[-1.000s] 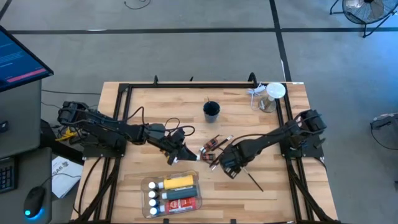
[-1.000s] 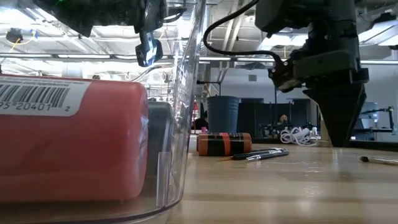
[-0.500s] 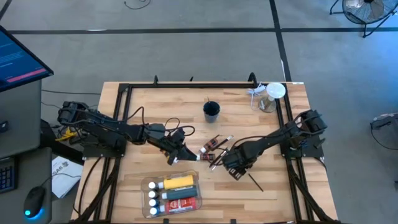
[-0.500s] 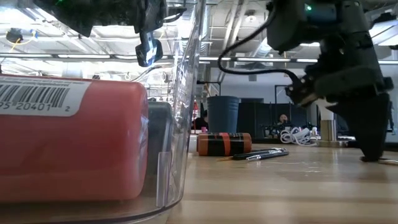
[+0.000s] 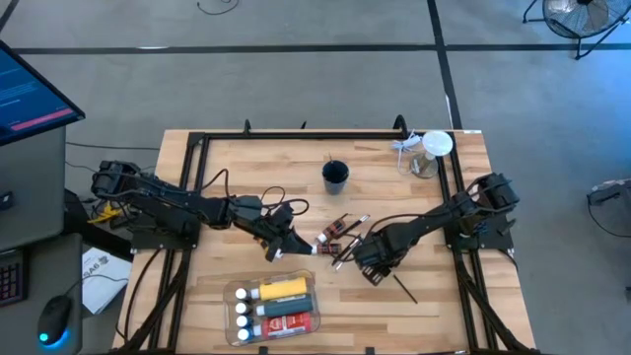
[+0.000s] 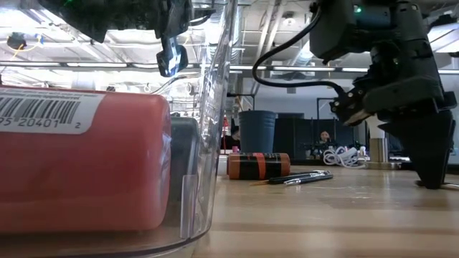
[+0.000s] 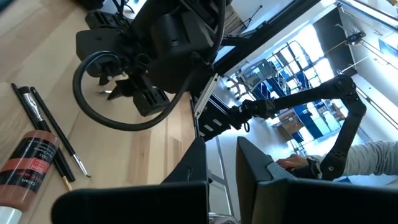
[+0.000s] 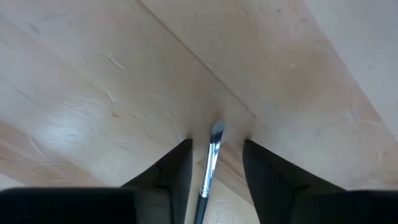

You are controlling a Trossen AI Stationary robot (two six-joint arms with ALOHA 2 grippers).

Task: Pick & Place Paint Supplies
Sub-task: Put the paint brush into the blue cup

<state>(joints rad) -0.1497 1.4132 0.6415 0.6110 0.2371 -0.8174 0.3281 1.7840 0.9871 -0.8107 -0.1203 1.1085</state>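
High view looks straight down; low view sits level behind the clear bin [image 6: 208,143]; both share the table [image 5: 227,168].

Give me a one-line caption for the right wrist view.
Right gripper down at the wooden table, fingers straddling a thin brush.

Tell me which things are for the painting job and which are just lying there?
For the job:
- brown tube
- two brushes beside it
- brush between the right pincer fingers
- paints in the clear tray
- dark cup

Just lying about:
- white-lidded jar
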